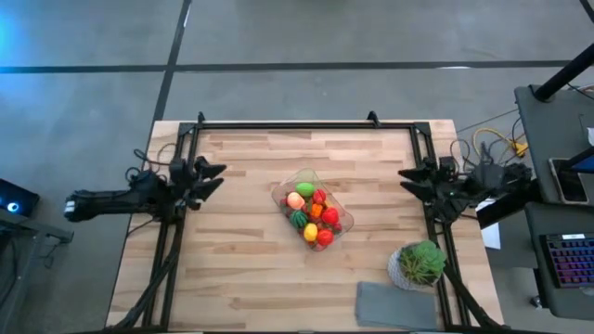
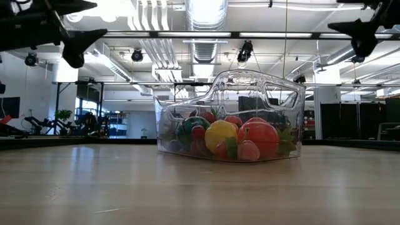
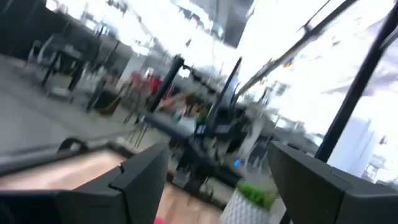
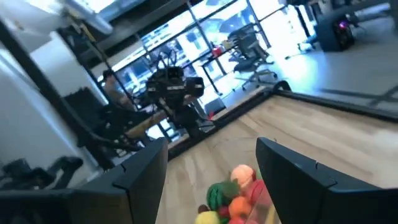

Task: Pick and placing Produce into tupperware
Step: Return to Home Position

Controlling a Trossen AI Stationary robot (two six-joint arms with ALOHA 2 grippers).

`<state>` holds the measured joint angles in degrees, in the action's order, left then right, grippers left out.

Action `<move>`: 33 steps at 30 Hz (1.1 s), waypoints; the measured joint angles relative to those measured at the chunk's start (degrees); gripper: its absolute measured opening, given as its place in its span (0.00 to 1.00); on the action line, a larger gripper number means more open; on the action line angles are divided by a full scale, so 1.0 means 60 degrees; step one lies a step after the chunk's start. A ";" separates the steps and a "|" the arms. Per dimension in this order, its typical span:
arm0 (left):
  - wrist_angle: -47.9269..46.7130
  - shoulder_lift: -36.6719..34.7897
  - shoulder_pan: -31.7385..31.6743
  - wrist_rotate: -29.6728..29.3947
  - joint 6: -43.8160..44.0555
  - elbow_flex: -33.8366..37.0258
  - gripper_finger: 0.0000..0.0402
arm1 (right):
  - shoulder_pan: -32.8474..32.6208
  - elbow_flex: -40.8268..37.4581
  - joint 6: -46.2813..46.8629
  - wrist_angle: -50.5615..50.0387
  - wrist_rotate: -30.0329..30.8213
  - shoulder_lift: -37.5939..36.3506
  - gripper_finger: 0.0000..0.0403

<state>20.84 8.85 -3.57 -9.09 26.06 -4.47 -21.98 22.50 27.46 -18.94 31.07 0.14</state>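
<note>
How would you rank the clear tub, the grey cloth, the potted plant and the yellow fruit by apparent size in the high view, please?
1. clear tub and grey cloth: too alike to rank.
2. potted plant.
3. yellow fruit, by far the smallest.

The clear tub (image 2: 262,94), heaped with red, orange, yellow and green fruit (image 1: 316,218), sits midway between my left gripper (image 1: 221,177) and right gripper (image 1: 403,181).

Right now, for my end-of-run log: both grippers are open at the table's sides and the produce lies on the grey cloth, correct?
No: the high view shows the produce inside the tupperware, not on the grey cloth. The left gripper and right gripper are open at the sides.
</note>
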 joint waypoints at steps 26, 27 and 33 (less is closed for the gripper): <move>-0.1802 0.0034 -0.0018 -0.0330 0.1596 0.0670 0.65 | 0.0004 -0.2762 0.3173 0.0845 0.1093 0.0339 0.59; -0.1789 0.0062 -0.0018 -0.0331 0.1593 0.0670 0.65 | 0.0004 -0.2765 0.3173 0.0845 0.1093 0.0342 0.59; -0.1773 0.0292 -0.0018 -0.0327 0.1593 0.0677 0.65 | 0.0004 -0.2747 0.3173 0.0849 0.1089 0.0342 0.59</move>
<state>10.20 10.60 -3.68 -11.05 35.62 -0.40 -21.96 6.02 46.50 -13.85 37.60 2.20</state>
